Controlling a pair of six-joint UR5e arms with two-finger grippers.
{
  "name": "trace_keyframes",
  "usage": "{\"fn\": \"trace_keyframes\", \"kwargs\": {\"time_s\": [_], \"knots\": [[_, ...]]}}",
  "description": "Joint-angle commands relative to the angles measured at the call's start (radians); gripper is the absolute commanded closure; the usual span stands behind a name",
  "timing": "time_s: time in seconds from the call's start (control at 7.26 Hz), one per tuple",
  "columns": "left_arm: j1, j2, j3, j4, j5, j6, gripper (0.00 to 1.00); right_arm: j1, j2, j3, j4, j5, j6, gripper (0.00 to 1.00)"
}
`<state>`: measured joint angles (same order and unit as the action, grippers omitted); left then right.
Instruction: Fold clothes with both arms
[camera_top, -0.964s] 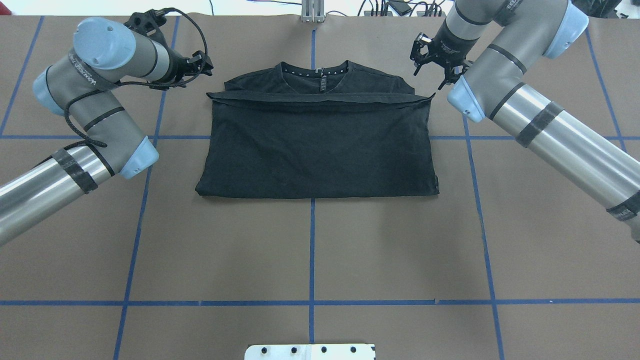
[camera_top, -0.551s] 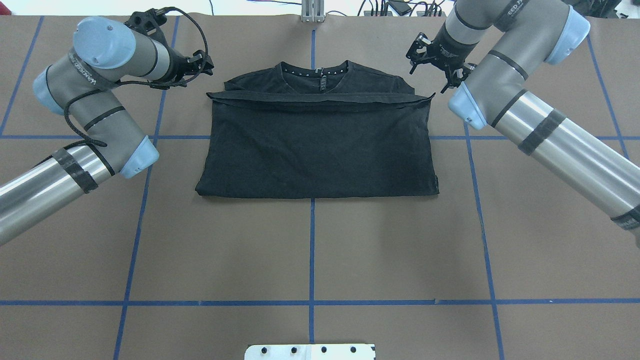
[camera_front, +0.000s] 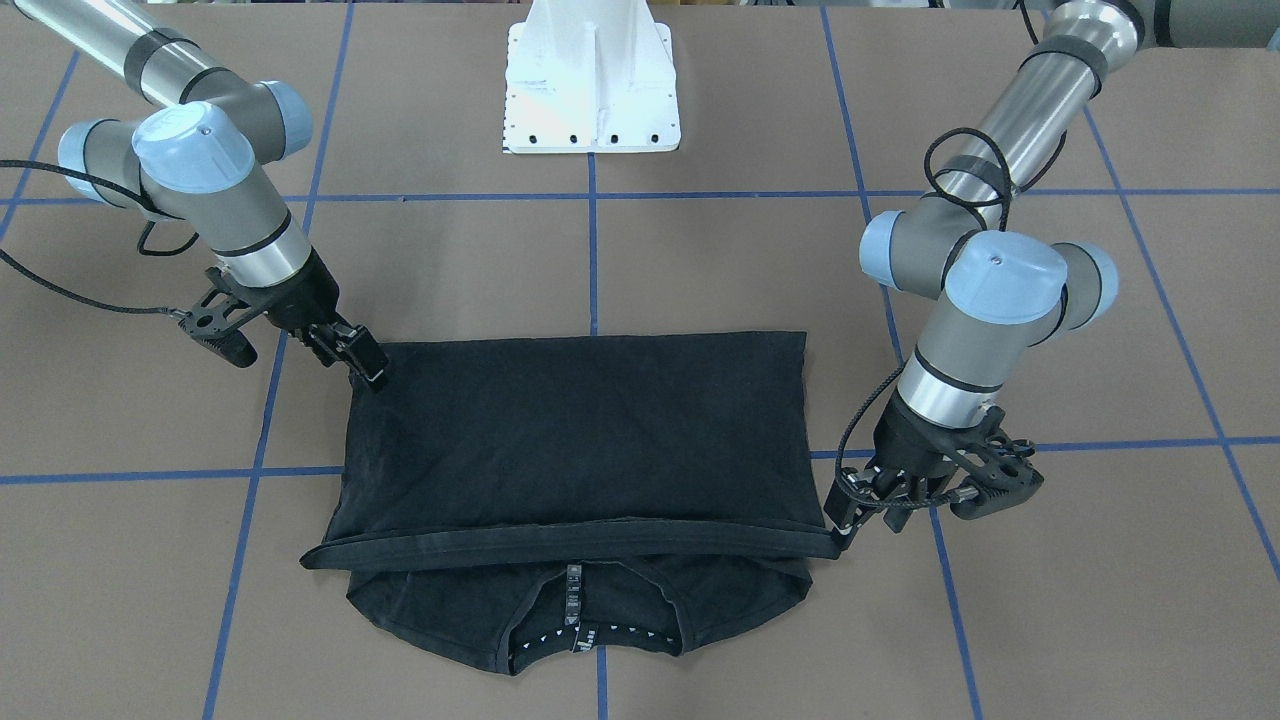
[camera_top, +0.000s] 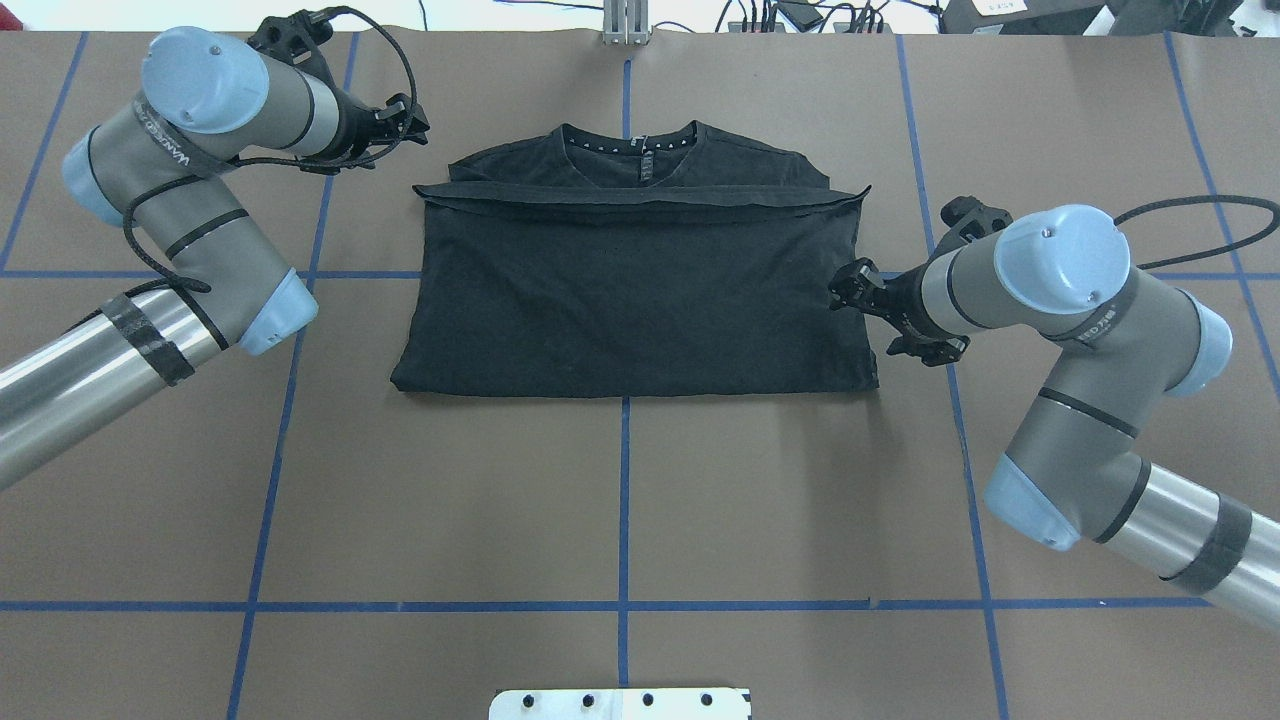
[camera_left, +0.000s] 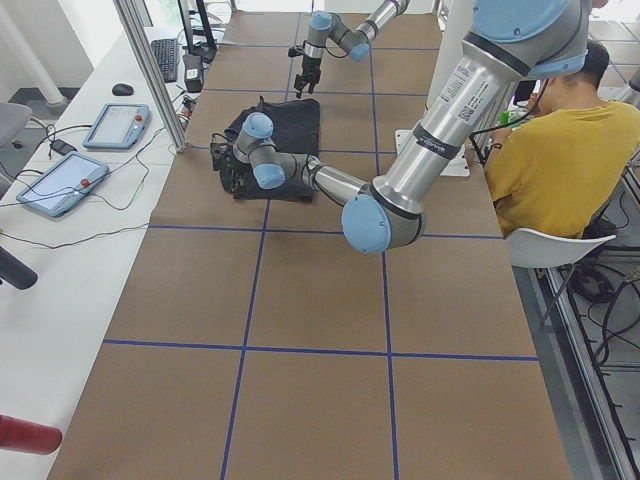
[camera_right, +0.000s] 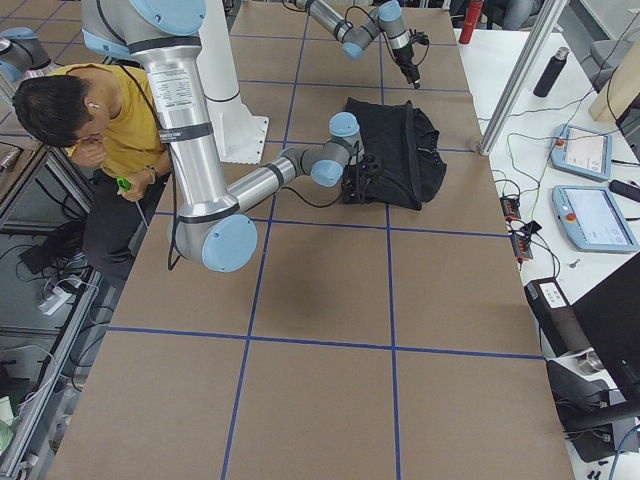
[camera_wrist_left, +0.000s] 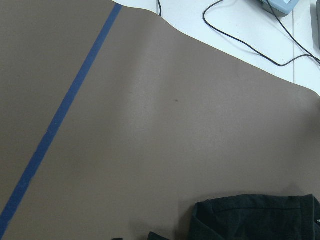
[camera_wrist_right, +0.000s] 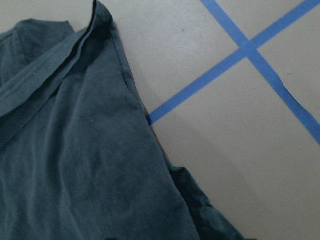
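The black T-shirt (camera_top: 640, 290) lies flat mid-table, folded once, plain side up. Its hem lies just short of the collar (camera_top: 630, 140), and the logo is hidden. It also shows in the front view (camera_front: 580, 440), the left wrist view (camera_wrist_left: 260, 220) and the right wrist view (camera_wrist_right: 75, 150). My left gripper (camera_top: 405, 118) is open and empty, hovering off the shirt's far left corner by the folded hem (camera_front: 848, 510). My right gripper (camera_top: 848, 288) is open and empty by the shirt's near right corner, just above the cloth (camera_front: 358, 362).
The brown table cover carries a blue tape grid (camera_top: 624, 500). The white base plate (camera_front: 590, 80) is at the robot's side. Cables (camera_top: 800, 15) lie past the far edge. A person in yellow (camera_left: 560, 160) sits beside the robot. Tablets (camera_left: 115, 125) lie on the side bench.
My right arm swung from beyond the shirt's far right corner back toward the robot, down by the near right corner. My left gripper barely moved. The shirt stayed as it lay.
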<state>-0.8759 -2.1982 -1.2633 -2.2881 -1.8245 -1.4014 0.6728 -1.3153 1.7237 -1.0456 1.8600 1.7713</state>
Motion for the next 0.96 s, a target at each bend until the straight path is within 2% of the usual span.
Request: {"fn": "trace_keyframes", "kwargs": {"time_s": [0.0, 0.55, 0.69, 0.83], "knots": [[0.000, -0.002, -0.005, 0.002, 0.001, -0.002, 0.21, -0.051, -0.051, 0.005, 0.038, -0.024, 0.011, 0.11], [0.000, -0.002, -0.005, 0.002, 0.001, -0.002, 0.20, -0.087, -0.059, 0.000, 0.038, -0.028, 0.011, 0.25], [0.000, -0.002, -0.007, 0.002, 0.001, -0.002, 0.20, -0.090, -0.058, 0.002, 0.038, -0.028, 0.013, 0.36], [0.000, 0.000, -0.011, 0.002, 0.001, -0.002, 0.20, -0.090, -0.058, 0.000, 0.038, -0.028, 0.020, 0.62]]}}
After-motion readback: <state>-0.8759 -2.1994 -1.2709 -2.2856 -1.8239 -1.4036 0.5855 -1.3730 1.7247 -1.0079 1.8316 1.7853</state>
